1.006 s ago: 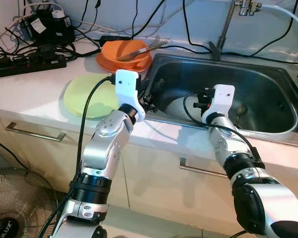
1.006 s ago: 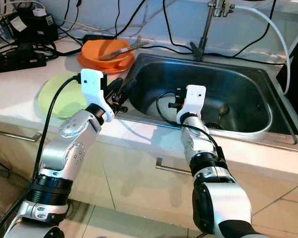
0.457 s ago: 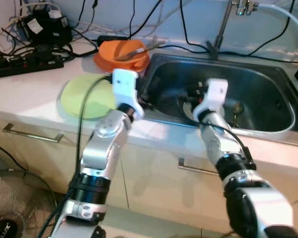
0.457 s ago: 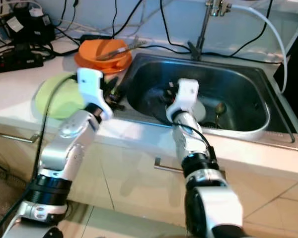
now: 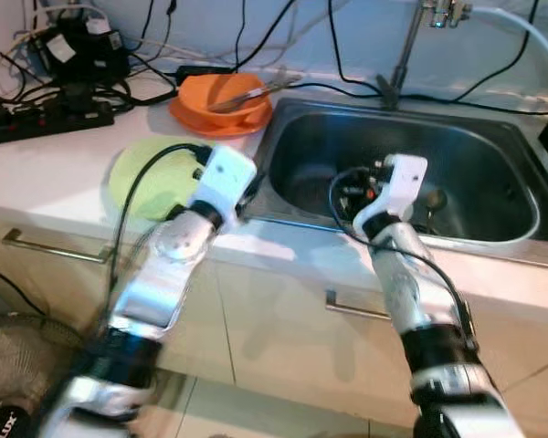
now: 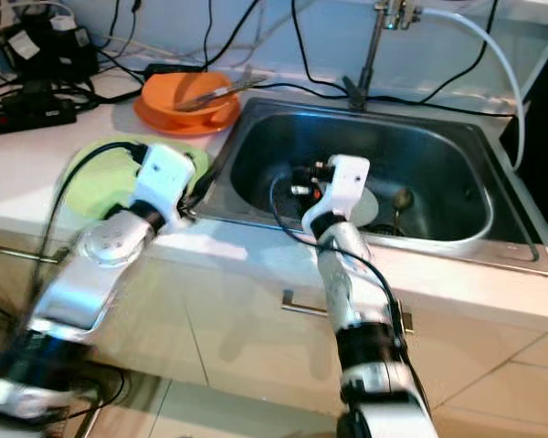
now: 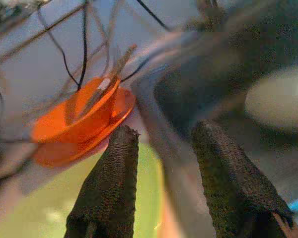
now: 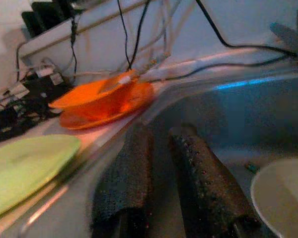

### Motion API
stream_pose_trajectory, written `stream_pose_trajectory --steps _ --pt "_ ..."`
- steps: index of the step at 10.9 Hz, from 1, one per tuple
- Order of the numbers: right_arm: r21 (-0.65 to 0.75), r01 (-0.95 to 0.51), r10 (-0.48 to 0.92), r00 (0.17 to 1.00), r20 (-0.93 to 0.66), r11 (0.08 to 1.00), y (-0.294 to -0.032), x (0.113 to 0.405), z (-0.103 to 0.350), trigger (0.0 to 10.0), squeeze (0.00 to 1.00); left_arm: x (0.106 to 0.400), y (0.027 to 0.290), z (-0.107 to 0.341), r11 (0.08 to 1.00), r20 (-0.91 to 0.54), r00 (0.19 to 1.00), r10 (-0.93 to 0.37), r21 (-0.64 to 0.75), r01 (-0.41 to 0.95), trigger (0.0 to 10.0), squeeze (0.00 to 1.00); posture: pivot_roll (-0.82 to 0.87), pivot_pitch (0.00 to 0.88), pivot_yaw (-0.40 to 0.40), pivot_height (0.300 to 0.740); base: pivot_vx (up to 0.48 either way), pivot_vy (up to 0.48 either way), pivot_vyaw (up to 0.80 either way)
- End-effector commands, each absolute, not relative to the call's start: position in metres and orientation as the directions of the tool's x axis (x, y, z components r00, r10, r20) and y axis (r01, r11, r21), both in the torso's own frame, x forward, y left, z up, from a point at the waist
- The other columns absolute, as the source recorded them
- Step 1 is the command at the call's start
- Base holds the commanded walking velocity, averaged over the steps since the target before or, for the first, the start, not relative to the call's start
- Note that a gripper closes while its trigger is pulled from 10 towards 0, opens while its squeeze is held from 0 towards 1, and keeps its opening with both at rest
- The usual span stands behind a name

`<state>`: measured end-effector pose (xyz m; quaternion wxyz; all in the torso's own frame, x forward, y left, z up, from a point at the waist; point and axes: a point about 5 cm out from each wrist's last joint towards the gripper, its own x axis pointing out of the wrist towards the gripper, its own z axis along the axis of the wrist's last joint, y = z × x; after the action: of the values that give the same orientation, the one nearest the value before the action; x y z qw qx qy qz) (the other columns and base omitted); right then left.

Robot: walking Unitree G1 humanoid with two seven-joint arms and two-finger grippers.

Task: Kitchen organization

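The white plate (image 6: 361, 203) lies on the floor of the steel sink (image 5: 493, 228), beside a spoon (image 5: 432, 199), so it is probably what needs clearing. The right gripper (image 8: 169, 163) hovers just above the basin just beside the plate, its fingers nearly closed and empty, seemingly poised to reach it. The left gripper (image 7: 161, 163) hovers at the sink's near rim over the table (image 5: 46, 173), fingers apart, holding nothing. A green plate (image 5: 146, 173) lies there; behind it an orange bowl (image 5: 224, 93) on an orange plate holds cutlery.
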<state>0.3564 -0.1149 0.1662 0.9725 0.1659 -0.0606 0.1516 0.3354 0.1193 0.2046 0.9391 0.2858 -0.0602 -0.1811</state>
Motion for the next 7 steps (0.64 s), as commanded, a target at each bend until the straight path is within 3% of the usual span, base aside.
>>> stream_pose_trajectory --steps 1,5,7 --pt "0.322 -0.315 0.28 0.948 0.15 0.893 -0.114 0.354 0.165 10.0 0.0 0.333 0.12 0.195 0.704 -0.065 0.932 -0.357 0.637 0.314 10.0 0.0 0.19 0.053 -0.01 0.74 0.0 0.0 0.0" --pt "0.345 -0.335 0.307 0.942 0.134 0.877 -0.108 0.351 0.168 10.0 0.0 0.333 0.132 0.182 0.54 -0.226 0.938 -0.264 0.771 0.338 10.0 0.0 0.19 0.047 -0.008 0.74 0.0 0.0 0.0" --pt "0.349 -0.331 0.307 0.944 0.124 0.877 -0.11 0.35 0.168 10.0 0.0 0.333 0.138 0.18 0.52 -0.245 0.947 -0.207 0.792 0.319 10.0 0.0 0.19 0.047 -0.008 0.74 0.0 0.0 0.0"
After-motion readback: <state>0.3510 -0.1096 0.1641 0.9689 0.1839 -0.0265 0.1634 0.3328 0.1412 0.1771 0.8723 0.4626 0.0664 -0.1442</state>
